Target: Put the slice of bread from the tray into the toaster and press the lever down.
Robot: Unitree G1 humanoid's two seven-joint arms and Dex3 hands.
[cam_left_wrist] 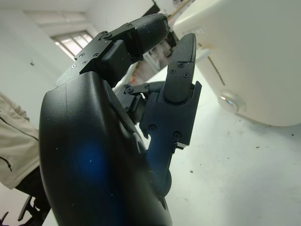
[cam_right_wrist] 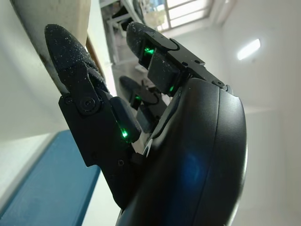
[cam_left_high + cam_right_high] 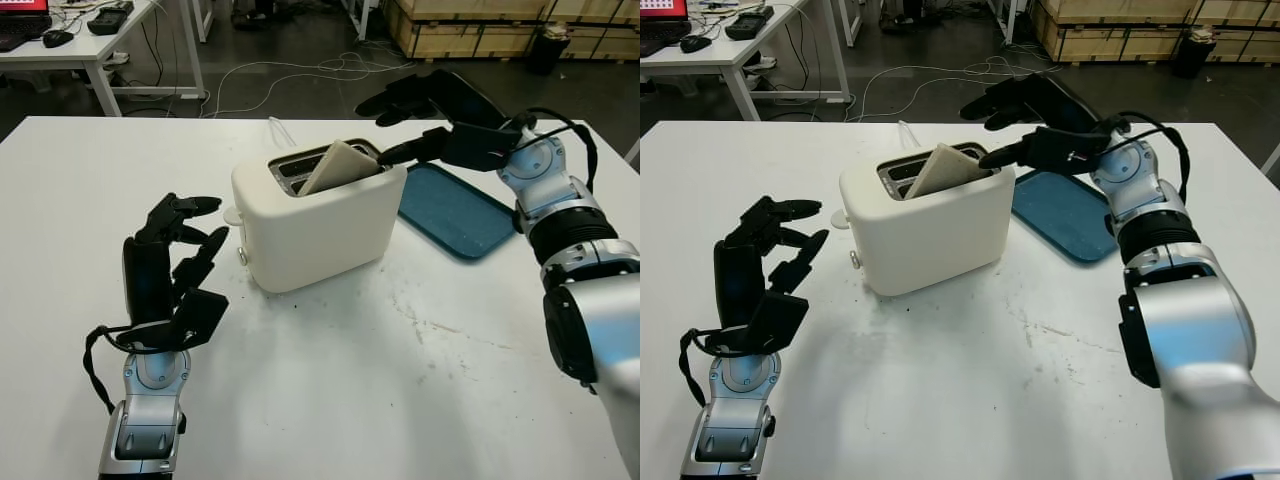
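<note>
At the far left of the white table [image 3: 420, 400] we see the left hand [image 3: 185, 250], raised on its wrist just beside the toaster's near end. It is open and grips nothing; its fingers [image 1: 181, 70] point toward the toaster without touching it. From the left wrist view we can make out the toaster's cream wall and a small round button low on that wall, close to the fingertips.

Moving right, the cream toaster [image 3: 320, 225] stands near the middle of the table, turned at an angle. The lever [image 3: 233, 215] sticks out of its near end and sits high. The slice of bread [image 3: 338, 165] is in a slot, tilted, with its upper part leaning out above the top.

Further right, we see the right hand [image 3: 400, 125] held over the toaster's far end. One finger [image 3: 400, 152] reaches toward the upper edge of the bread, while the others arch above it. It is open, clamped on nothing; we cannot tell whether that fingertip touches the slice.

Beyond the toaster, the blue tray [image 3: 455, 210] lies flat on the table, just beside the toaster's far end and beneath the right arm's wrist.
</note>
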